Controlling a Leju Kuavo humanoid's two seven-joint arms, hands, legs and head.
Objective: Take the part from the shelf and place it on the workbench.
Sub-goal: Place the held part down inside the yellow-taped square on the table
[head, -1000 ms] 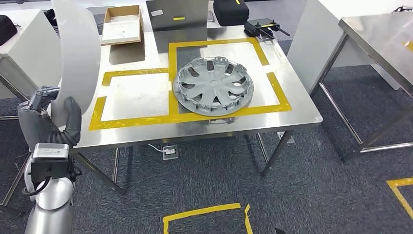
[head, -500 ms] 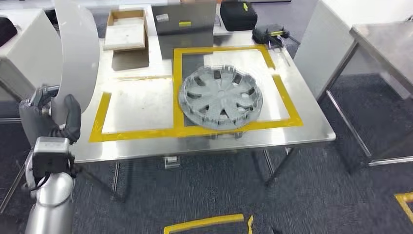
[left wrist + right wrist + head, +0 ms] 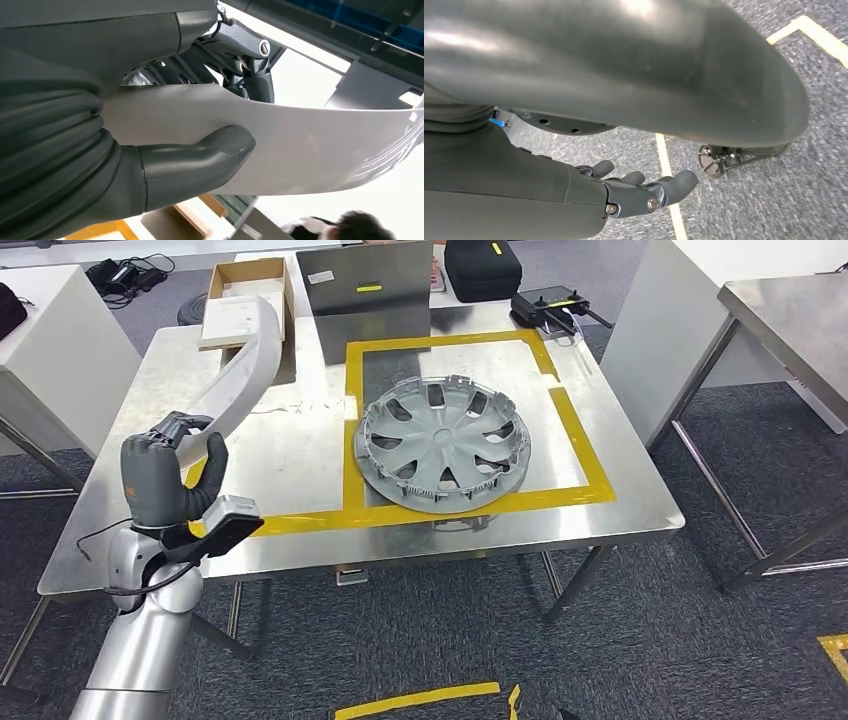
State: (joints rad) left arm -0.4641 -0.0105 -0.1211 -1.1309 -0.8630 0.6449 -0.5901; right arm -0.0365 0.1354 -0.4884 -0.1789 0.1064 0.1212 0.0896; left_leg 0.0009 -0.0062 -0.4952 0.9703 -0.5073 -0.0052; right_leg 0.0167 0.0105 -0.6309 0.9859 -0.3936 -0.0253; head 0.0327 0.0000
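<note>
A: What is our left hand doing?
B: It grips one end of the long, curved white part, thumb pressed on its face, so the rest reaches out above the workbench.
A: And our right hand?
B: It hangs empty, fingers loosely apart, over grey carpet.
A: Why there?
B: Probably for the bare taped bay beside the hubcap.

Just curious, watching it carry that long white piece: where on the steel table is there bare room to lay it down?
The yellow-taped rectangle left of the hubcap is bare, right under the white part held by the left hand. The near left table edge is bare too. The right square is taken by the hubcap; the far edge is crowded by a cardboard box, a black case and a controller.
</note>
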